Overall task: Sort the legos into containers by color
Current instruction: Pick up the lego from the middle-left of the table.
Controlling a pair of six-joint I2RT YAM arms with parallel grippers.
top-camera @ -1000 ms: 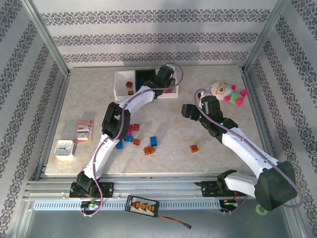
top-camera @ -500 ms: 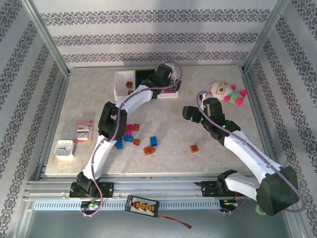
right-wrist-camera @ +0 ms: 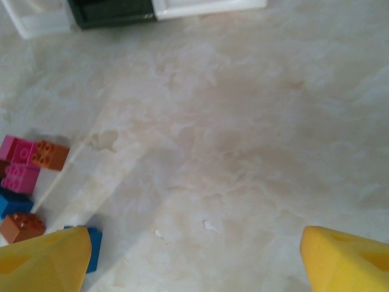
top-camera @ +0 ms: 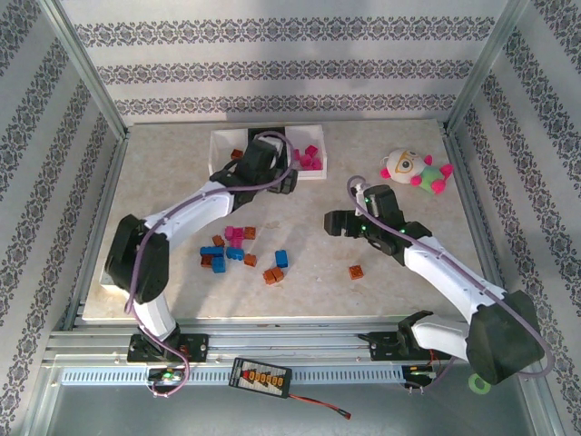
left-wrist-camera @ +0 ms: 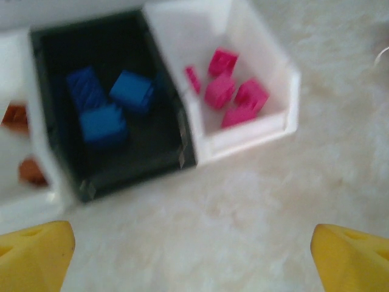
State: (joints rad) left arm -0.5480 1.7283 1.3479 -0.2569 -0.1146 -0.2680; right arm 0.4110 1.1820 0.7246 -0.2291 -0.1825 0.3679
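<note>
Nearest the bases, loose legos (top-camera: pixel 241 254) lie clustered on the table (top-camera: pixel 309 292), with one orange brick (top-camera: pixel 356 271) apart to their right. Just beyond, the right arm (top-camera: pixel 445 272) holds its jaws spread wide and empty over bare table. Its wrist view puts the cluster's pink brick (right-wrist-camera: pixel 18 150) and blue brick (right-wrist-camera: pixel 92 248) at the left edge. The next pick therefore lies to the left of the right jaws, which I judge better placed. The rightmost blue brick's long axis runs toward and away from the bases.

Farther off, the left arm (top-camera: pixel 200 204) has its jaws equally wide and empty, facing away from the cluster. Farthest, the left white bin (top-camera: pixel 216 154) holds orange, the black bin (left-wrist-camera: pixel 134 173) blue and the right white bin (left-wrist-camera: pixel 276 67) pink.
</note>
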